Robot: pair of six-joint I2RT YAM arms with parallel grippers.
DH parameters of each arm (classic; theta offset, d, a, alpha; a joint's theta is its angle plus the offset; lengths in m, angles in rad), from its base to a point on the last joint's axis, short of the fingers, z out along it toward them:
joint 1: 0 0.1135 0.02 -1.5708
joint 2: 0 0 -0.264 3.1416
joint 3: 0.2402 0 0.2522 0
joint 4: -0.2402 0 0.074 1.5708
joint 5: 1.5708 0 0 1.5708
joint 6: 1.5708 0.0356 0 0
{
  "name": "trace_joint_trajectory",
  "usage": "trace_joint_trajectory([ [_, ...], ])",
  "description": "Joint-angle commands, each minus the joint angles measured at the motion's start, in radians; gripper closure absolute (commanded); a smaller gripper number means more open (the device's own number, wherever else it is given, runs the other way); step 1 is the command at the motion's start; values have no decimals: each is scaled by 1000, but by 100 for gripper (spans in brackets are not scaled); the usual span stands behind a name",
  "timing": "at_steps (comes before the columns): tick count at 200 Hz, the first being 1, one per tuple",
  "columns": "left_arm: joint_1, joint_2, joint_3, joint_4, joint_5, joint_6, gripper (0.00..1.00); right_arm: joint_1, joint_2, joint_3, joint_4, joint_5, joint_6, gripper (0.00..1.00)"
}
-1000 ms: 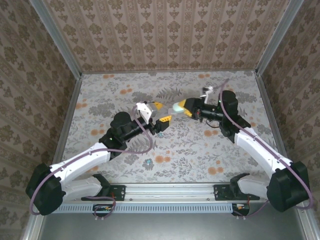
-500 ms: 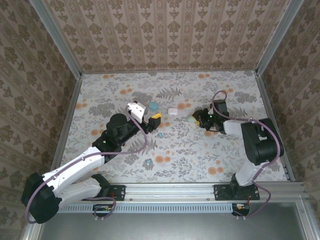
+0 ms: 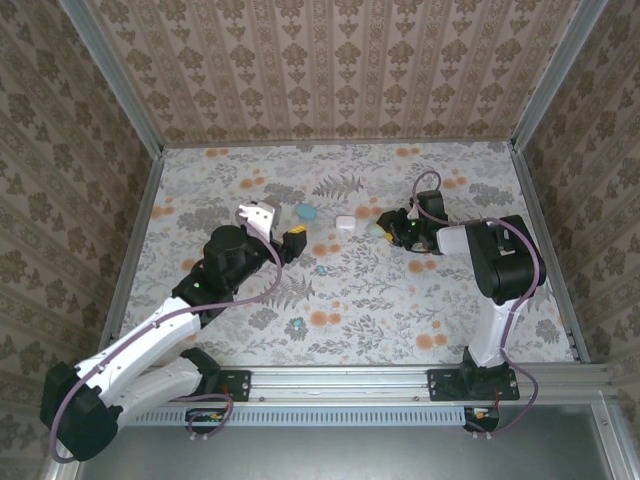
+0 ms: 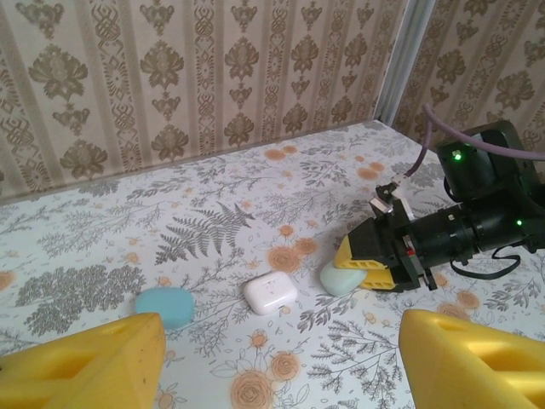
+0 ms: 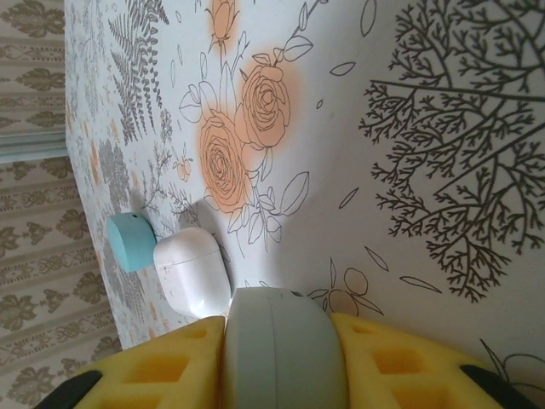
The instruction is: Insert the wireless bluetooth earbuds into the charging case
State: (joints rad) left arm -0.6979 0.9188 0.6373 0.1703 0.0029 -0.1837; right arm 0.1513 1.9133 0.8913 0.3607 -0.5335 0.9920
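Here, a tiny teal earbud (image 3: 321,269) lies loose on the surface (image 3: 450,300), at seven o'clock of the white case (image 3: 346,223). Light and slick, I judge, so best pinched across its widest part. My left tool (image 4: 281,358) gapes wide and empty; my right tool (image 5: 281,375) grips the mint case (image 4: 339,279).

Behind the white case (image 3: 345,222) the counter (image 3: 330,165) lies bare to the back wall (image 3: 330,70), while the teal case (image 3: 305,212) sits near its left, the right gripper (image 3: 390,231) clasping a pale green case (image 4: 341,277) crowds its right, and the left gripper (image 3: 283,232) its near-left.

Floral table (image 3: 400,320) bears teal case (image 3: 306,212), white case (image 3: 346,223), mint case (image 4: 339,279); perhaps two earbuds (image 3: 320,269).
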Motion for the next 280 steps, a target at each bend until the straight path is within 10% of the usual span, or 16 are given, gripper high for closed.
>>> trace_joint_trajectory([
  [1,17,-6,26,-31,3,-33,27,4,-11,17,-94,9,-75,57],
  [113,148,96,96,-189,93,-240,27,90,-200,192,-499,234,-480,42],
  [280,414,-39,24,-347,203,-355,27,401,627,1444,-1264,302,-1150,30],
])
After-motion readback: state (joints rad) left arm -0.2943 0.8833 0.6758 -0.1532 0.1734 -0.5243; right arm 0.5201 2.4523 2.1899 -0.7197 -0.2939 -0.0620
